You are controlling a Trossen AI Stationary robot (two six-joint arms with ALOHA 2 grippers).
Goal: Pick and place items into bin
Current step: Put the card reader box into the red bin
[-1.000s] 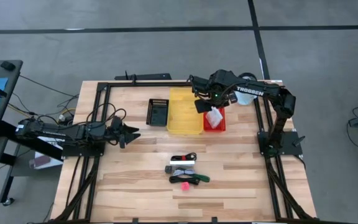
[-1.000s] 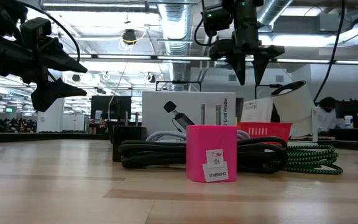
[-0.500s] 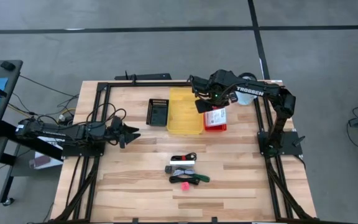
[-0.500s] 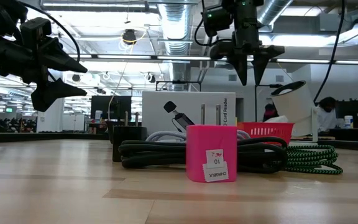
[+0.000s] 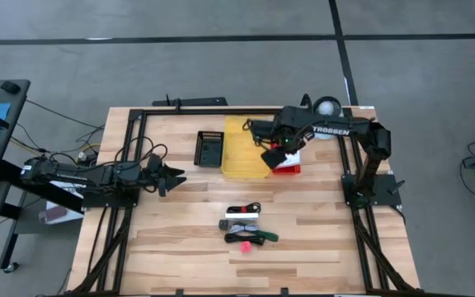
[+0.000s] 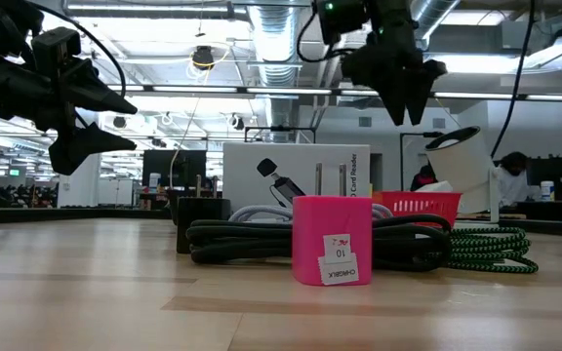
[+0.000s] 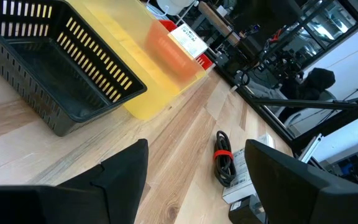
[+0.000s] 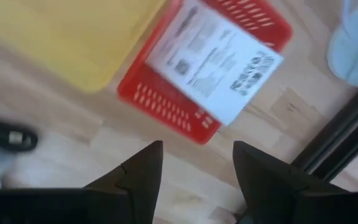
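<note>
1. Wooden desk (image 5: 180, 239) carries three bins at its far side: black, yellow, red.
2. One white flat piece (image 8: 213, 61) lies in the red bin (image 8: 166, 102); I judge the task barely begun.
3. Remaining items (image 5: 246, 227), black cables, white box, green cable, pink block, cluster near the front.
4. Right end effector (image 8: 194, 180) hangs wide and empty beside the red bin; left end effector (image 7: 197, 180) waits, spread empty.

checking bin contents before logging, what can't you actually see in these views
- Inside of the red bin: covered by the white printed packet in the right wrist view; hidden under the right gripper in the high view.
- Pile items behind the pink block: overlapped in the low view, too small in the high view.
</note>
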